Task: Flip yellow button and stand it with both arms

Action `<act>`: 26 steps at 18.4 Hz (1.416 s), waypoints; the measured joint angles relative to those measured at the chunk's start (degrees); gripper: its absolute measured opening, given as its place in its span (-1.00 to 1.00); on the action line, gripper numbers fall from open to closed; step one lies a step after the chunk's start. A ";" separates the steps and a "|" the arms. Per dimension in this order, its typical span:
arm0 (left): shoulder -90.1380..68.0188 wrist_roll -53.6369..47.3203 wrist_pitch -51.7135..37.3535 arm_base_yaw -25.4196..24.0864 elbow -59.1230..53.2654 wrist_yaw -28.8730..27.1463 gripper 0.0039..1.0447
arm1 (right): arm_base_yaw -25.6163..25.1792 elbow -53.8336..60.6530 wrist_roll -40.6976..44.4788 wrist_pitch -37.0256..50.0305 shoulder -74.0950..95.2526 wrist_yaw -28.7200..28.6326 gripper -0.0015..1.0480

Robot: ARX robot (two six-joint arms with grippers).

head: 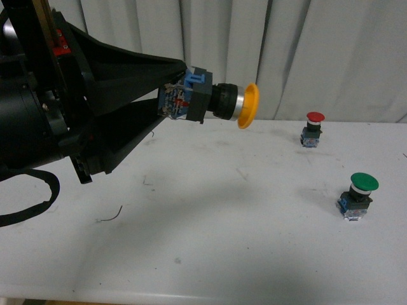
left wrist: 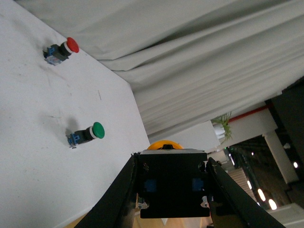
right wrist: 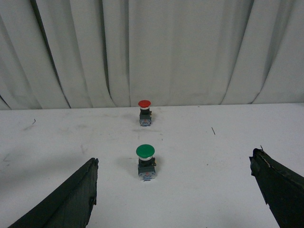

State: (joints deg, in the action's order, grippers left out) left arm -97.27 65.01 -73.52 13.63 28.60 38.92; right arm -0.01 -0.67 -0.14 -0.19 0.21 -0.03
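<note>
Left pincer (head: 166, 101): clamped on the yellow button (head: 216, 100), one finger on each side of the blue-and-black contact block. Button is in the air, well clear of the tabletop (head: 222, 241), lying on its side with the cap facing 3 o'clock in the front view.

Likely reason for the hold: gripping the base leaves collar and cap bare, so the other arm has something to take. The sideways attitude looks like the halfway point of a flip, with standing not yet done.

Right pincer (right wrist: 173, 164): fingers wide apart, nothing between them. It does not show in the front view. Its wrist camera looks low across the tabletop toward the curtain (head: 318, 51), so it is probably waiting to receive.

Count:
- Buttons: three in all, one yellow (held), one red, one green.
- Red button (head: 314, 129): upright on its base, between 3 and 4 o'clock from the yellow cap, near the curtain.
- Green button (head: 358, 194): upright, about 4 o'clock from the yellow cap, nearer the robot, well apart from the red.
- Pincers: two, one loaded and one empty.

Both bystanders stand clear of the middle of the tabletop, which looks like the landing spot.
</note>
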 joint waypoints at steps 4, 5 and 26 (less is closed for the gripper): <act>-0.15 3.67 0.02 0.17 1.66 -0.79 -0.33 | 0.00 0.00 0.00 0.00 0.00 0.02 0.88; 0.37 3.89 0.02 0.07 1.88 -0.81 -0.33 | 0.00 0.00 0.00 0.00 0.00 0.00 0.88; 1.97 2.01 -0.07 -0.48 3.23 -0.09 -0.33 | 8.28 -38.97 -6.14 49.53 81.57 -9.81 0.88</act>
State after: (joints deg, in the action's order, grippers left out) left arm -95.31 67.02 -73.58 13.15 31.83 38.83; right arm 8.27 -39.64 -6.28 49.34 81.78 -9.85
